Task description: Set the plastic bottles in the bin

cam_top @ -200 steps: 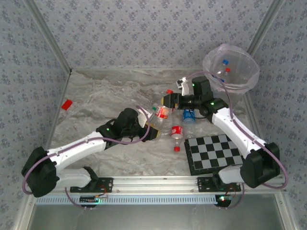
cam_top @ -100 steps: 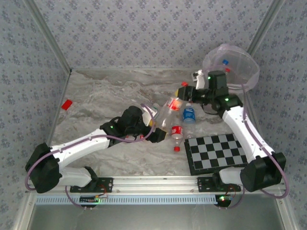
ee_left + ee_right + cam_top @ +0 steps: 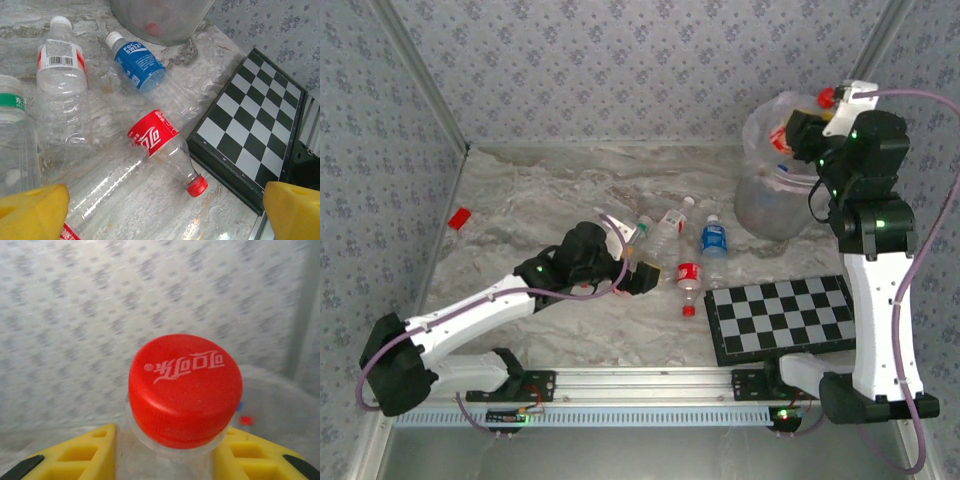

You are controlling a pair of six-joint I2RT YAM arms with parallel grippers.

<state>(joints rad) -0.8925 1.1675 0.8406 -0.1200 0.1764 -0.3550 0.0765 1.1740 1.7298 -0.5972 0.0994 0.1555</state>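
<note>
Several clear labelled bottles; bin translucent, possibly bag-lined.

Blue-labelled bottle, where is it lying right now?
In the top view the blue-labelled bottle lies right of centre, just left of the bin and beyond the checkerboard, with a red-labelled bottle at its near left.

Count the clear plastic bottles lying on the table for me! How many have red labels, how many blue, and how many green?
Clear plastic bottles with red labels: 3
Clear plastic bottle with a blue label: 1
Clear plastic bottle with a green label: 1
Total: 5
</note>
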